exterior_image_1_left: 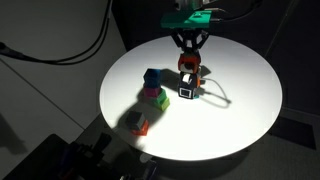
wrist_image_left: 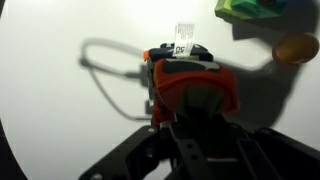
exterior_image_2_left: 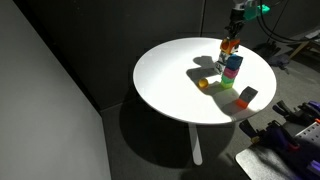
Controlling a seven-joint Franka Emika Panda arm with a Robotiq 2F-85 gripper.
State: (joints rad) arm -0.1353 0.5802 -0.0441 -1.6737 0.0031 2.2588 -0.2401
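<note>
My gripper hangs over the far side of the round white table and is shut on an orange object, held well above the table top. In the wrist view the orange object sits between the dark fingers, with a white printed label just beyond it. A dark cube with a white face stands directly beneath the held object. In an exterior view the gripper is above and behind a stack of coloured blocks.
The stack of blue, green and pink blocks stands beside the dark cube. A small orange ball lies near the stack and shows in the wrist view. A thin cable loop lies on the table.
</note>
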